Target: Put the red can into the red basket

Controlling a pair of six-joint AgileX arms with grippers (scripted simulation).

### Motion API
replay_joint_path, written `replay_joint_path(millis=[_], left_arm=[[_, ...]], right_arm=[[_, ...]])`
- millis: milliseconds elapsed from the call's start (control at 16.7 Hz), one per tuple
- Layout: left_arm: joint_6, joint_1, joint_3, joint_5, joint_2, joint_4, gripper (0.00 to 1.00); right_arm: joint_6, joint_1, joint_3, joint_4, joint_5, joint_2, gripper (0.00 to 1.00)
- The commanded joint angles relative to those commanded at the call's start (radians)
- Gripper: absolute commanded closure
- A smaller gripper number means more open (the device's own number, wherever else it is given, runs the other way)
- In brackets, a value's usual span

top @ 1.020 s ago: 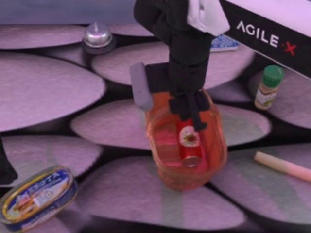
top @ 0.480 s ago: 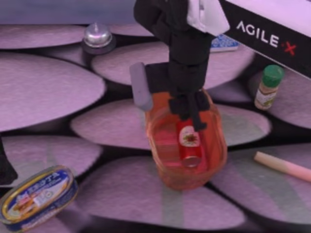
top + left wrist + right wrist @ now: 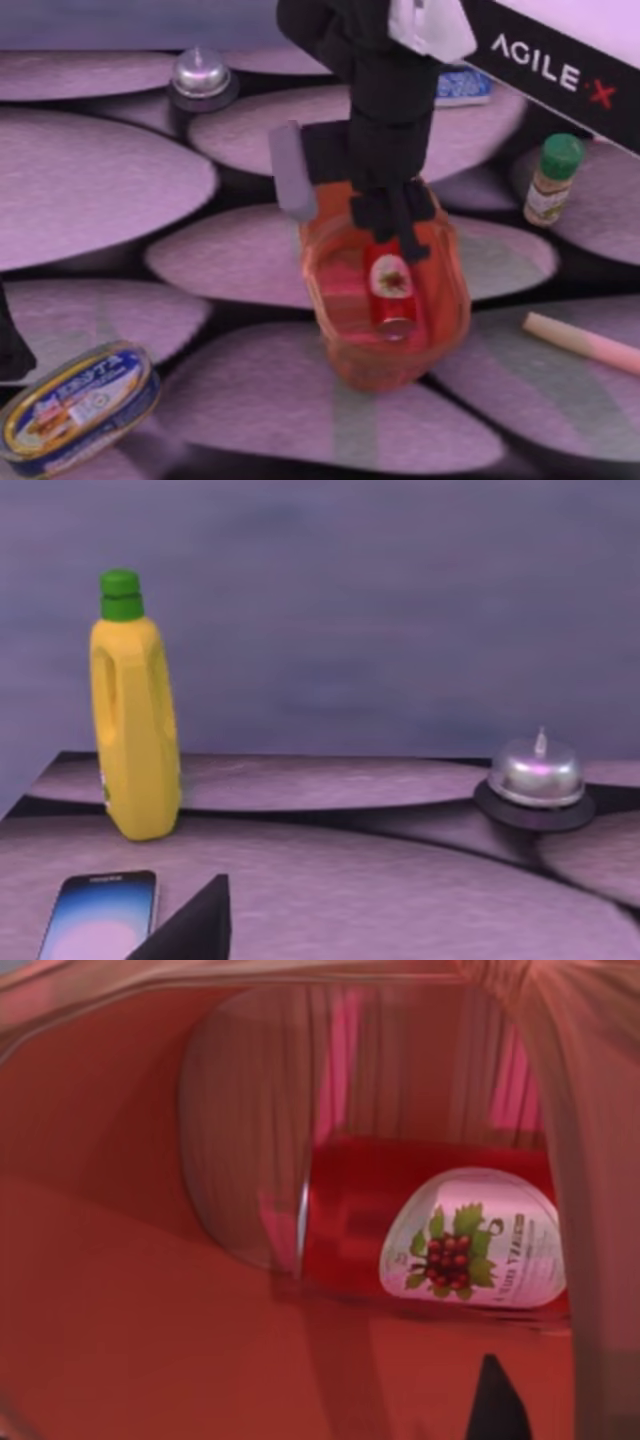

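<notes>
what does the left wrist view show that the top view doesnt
Only the left wrist view shows a tall yellow plastic bottle with a green cap and a dark smartphone lying flat on the table.

Only the top view shows the small red can with a white oval label lying inside the oval orange-red basket, the right hand above the can's upper end, an oval blue-and-yellow fish tin, a green-capped spice bottle and a pale pink stick.

Both show the silver call bell.
</notes>
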Motion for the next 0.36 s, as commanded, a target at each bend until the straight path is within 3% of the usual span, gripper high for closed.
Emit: replay_joint_path(millis=[360], left_arm=[[0.0, 0.0, 0.0, 0.0, 0.0, 0.0, 0.0]], right_arm=[[-0.027, -0.021, 0.132, -0.148, 0.001, -0.016, 1.0]])
